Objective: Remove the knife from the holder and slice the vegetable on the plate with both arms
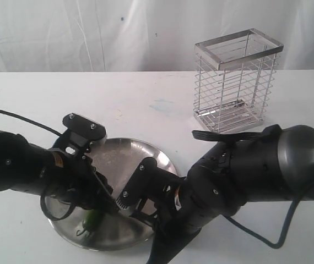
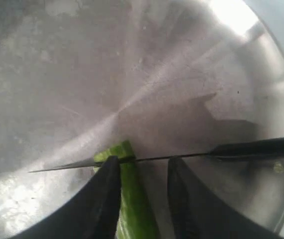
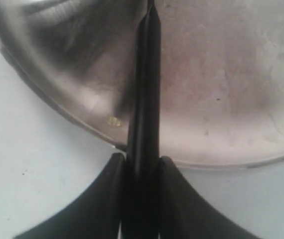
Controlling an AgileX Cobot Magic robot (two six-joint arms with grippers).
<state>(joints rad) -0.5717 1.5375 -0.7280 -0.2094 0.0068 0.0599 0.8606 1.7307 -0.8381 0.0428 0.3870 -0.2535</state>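
The pepper (image 2: 132,199) lies near-left on the plate (image 1: 146,159) below the loosely spread fingers (image 2: 102,199) of the left gripper (image 2: 143,164) while the right gripper (image 3: 141,159) pinches the knife (image 2: 256,148), blade crossing the pepper's end.

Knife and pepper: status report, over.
Right end effector shut on the knife handle. Left end effector part open, above the pepper on the plate. Blade lies across the pepper's tip. Nothing blocking the cut.

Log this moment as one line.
right gripper: shut on knife | knife: blade across vegetable end, over plate | left gripper: part open, above vegetable
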